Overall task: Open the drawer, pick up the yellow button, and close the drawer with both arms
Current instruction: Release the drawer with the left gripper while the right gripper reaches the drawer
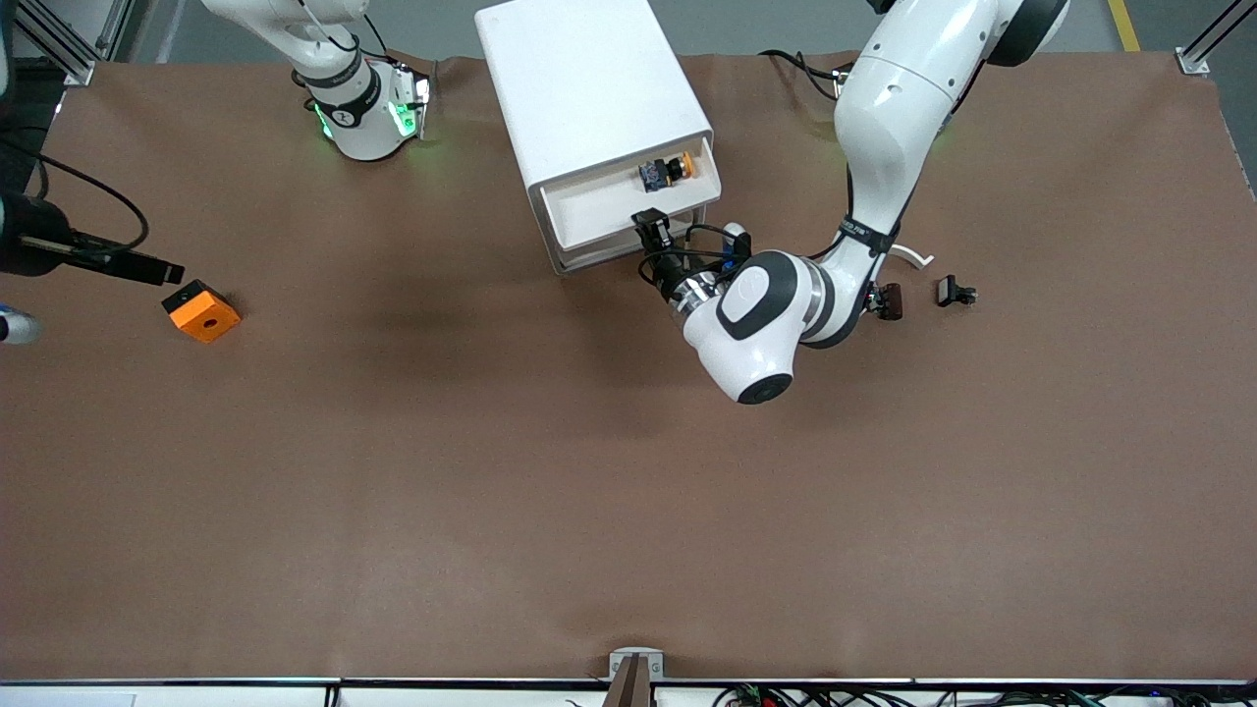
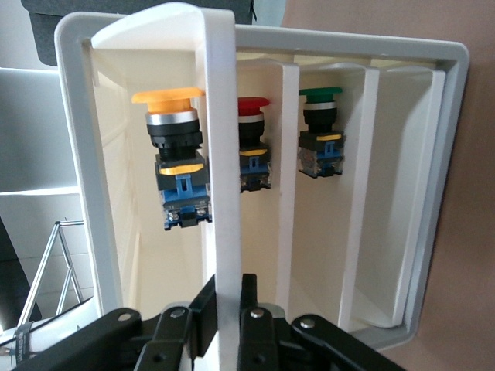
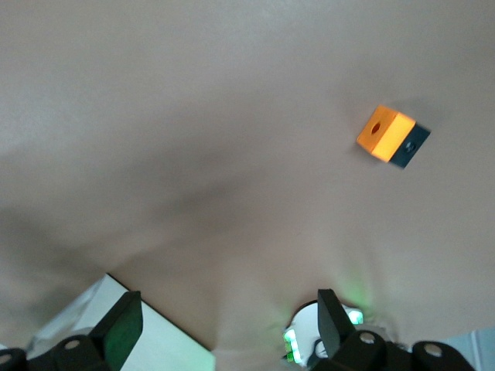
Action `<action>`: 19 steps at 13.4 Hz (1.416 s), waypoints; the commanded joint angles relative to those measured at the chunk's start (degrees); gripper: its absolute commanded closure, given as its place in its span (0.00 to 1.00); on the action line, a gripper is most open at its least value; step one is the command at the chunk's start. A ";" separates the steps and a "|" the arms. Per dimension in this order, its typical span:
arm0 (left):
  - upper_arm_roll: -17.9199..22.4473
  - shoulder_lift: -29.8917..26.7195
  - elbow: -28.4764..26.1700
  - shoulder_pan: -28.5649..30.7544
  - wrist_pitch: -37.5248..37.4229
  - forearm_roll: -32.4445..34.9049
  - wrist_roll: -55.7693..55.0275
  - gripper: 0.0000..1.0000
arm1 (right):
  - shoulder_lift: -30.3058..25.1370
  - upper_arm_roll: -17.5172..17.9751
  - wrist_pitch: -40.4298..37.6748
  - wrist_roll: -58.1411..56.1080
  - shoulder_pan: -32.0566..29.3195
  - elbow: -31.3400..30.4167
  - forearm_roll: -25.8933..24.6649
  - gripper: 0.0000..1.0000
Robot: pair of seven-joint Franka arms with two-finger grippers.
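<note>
The drawer [image 1: 628, 201] stood partly pulled out of the white cabinet [image 1: 589, 93], its cream front [image 1: 633, 245] facing the front camera. Inside it lay the button [image 1: 668, 173], orange-yellow cap and dark blue-black body, resting on the white tray floor toward the left arm's end of the drawer.

In the left wrist view that same button [image 2: 174, 158] sat in the first compartment, with a red-capped button [image 2: 253, 143] in the next and a green-capped one [image 2: 320, 131] after that, each apart from the others with a white divider between.

The left tool [image 1: 652, 234] was right at the drawer front, pinched narrow around the upright white handle [image 2: 220, 193], a black finger [image 2: 249, 309] pressed to either side of it. The left arm [image 1: 884, 128] reached down from its base and doubled back toward the cabinet.

Out on the brown counter [image 1: 628, 471], a small black clip-like piece [image 1: 955, 292] lay toward the left arm's end, with a dark brown piece [image 1: 890, 299] just beside the left arm's wrist.

The right tool [image 3: 224, 325] hung wide apart over the counter at the right arm's end, holding nothing; that arm was moving. The orange block [image 1: 201, 311] with its round hole lay on the counter at that same end, well apart from the cabinet, and showed in the right wrist view too [image 3: 385, 133].
</note>
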 commanded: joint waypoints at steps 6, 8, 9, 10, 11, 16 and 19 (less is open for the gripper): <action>3.41 0.68 3.72 0.30 1.52 0.77 1.81 0.87 | -0.77 0.06 -1.14 29.33 15.68 0.17 0.36 0.00; 3.41 0.68 4.16 0.75 1.61 0.69 2.08 0.01 | -0.86 0.06 -0.96 35.30 18.58 0.25 1.06 0.00; 3.41 0.59 4.77 0.75 1.61 0.77 2.17 0.00 | -0.86 0.06 -0.88 38.11 19.90 0.26 1.67 0.00; 3.41 0.42 5.38 1.10 1.61 0.77 2.17 0.00 | -0.86 0.06 -0.70 40.58 21.13 0.26 2.20 0.00; 3.41 0.24 6.00 1.80 1.61 0.69 2.08 0.00 | -0.86 0.06 -0.18 43.39 22.36 0.26 2.38 0.00; 8.93 -0.11 11.00 2.42 1.61 0.86 4.26 0.00 | -0.51 0.06 3.15 60.07 31.85 0.43 2.64 0.00; 13.85 -1.33 12.50 2.77 1.52 0.95 13.73 0.00 | 0.54 0.06 7.63 72.46 38.87 0.52 2.73 0.00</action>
